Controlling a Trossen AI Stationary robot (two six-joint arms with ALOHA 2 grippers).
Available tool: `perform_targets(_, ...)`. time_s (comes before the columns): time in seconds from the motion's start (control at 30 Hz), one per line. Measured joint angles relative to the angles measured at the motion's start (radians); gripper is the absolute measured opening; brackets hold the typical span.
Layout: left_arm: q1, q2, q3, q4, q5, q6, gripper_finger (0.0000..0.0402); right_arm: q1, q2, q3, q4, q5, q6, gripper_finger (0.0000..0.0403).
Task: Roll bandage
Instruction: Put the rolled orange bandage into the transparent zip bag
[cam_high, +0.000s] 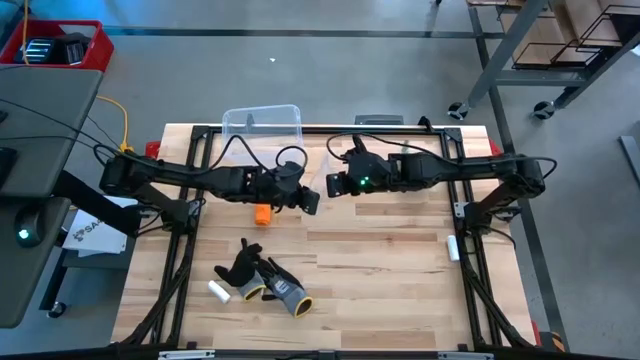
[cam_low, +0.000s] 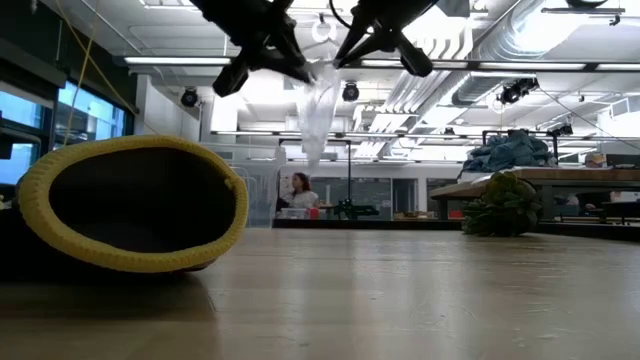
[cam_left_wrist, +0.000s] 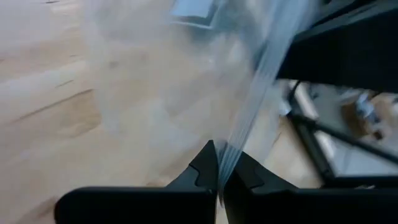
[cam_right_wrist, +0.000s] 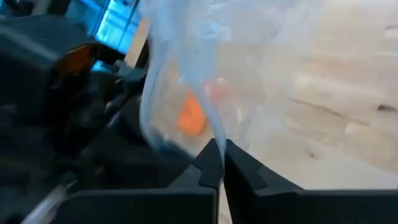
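Observation:
A clear plastic bag (cam_low: 315, 110) hangs in the air between my two grippers, above the middle of the table. My left gripper (cam_high: 312, 200) and my right gripper (cam_high: 335, 186) face each other closely, and both are shut on the bag. The orange bandage (cam_high: 262, 213) is a small stubby roll that lies on the table just near-left of my left gripper. It shows through the clear film in the right wrist view (cam_right_wrist: 191, 115). The bandage does not touch the bag. My left gripper pinches a gathered, pleated part of the clear bag (cam_left_wrist: 231, 155) between its two fingertips. The film stretches away from the fingers in taut folds. The bag is lifted clear of the table. My right gripper pinches the clear bag's film (cam_right_wrist: 217, 134) between its two fingertips, opposite my left gripper. The bag (cam_low: 312, 135) hangs below both grippers, clear of the table.
A clear plastic container (cam_high: 262, 122) stands at the table's far edge. Black-grey-yellow gloves (cam_high: 262, 280) lie near the front left, with a small white cylinder (cam_high: 218, 292) beside them. One glove's cuff (cam_low: 130, 205) fills the low view's left. A white object (cam_high: 452, 247) lies at the right frame.

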Motion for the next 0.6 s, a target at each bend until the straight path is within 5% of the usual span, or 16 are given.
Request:
perform_targets(0.4,0.027,-0.017,0.001,-0.061,0.089,0.325,0.011,0.001,-0.052,0.0,-0.062,-0.112,0.027,0.0)
perform_targets(0.6,0.027,-0.024,0.049,-0.063,0.178,0.2,0.0171,-0.011,-0.058,0.0,-0.062,-0.098,0.028,0.0)
